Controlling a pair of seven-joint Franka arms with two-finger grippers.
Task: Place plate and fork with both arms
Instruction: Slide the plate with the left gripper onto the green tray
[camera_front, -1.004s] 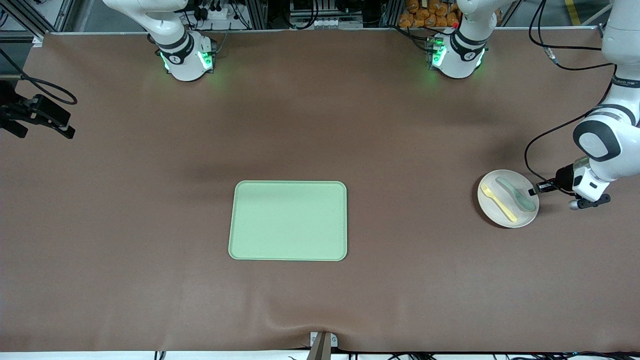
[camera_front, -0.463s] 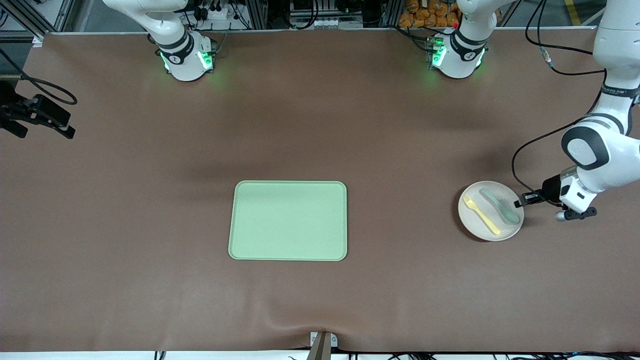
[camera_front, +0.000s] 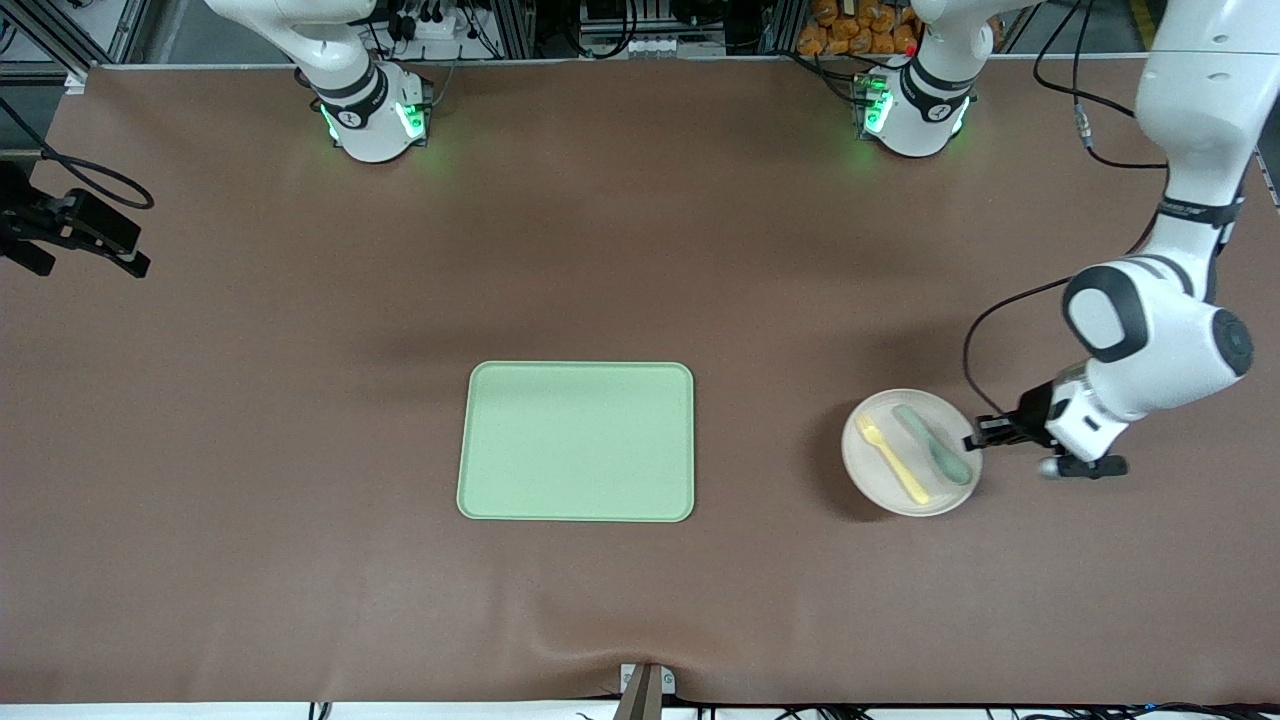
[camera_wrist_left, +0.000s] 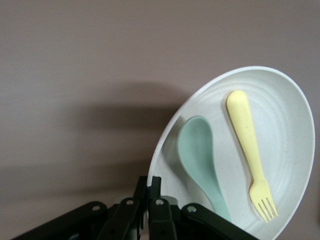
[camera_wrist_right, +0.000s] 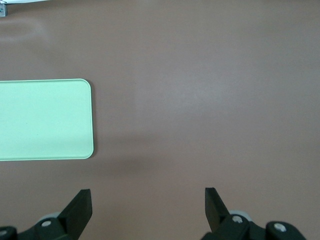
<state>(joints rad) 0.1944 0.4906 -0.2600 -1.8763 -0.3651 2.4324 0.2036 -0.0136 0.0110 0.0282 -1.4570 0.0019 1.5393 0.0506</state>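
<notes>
My left gripper (camera_front: 975, 440) is shut on the rim of the round cream plate (camera_front: 868, 470) and holds it a little above the table, between the tray and the left arm's end. The pale yellow fork (camera_front: 892, 458) lies on the plate beside a grey-green spoon (camera_front: 933, 444). The left wrist view shows the left gripper (camera_wrist_left: 150, 182) pinching the rim of the tilted plate (camera_wrist_left: 295, 130), with the fork (camera_wrist_left: 247, 145) and the spoon (camera_wrist_left: 200, 155) on it. My right gripper (camera_wrist_right: 147, 197) is open and empty over bare table, at the left edge of the front view.
A light-green rectangular tray (camera_front: 576, 441) lies flat at the table's middle and holds nothing; it also shows in the right wrist view (camera_wrist_right: 45, 120). A metal bracket (camera_front: 645, 688) is at the front edge.
My left gripper has carried the plate, with fork and spoon on it, from the left arm's end toward the tray. The tray has not moved.
</notes>
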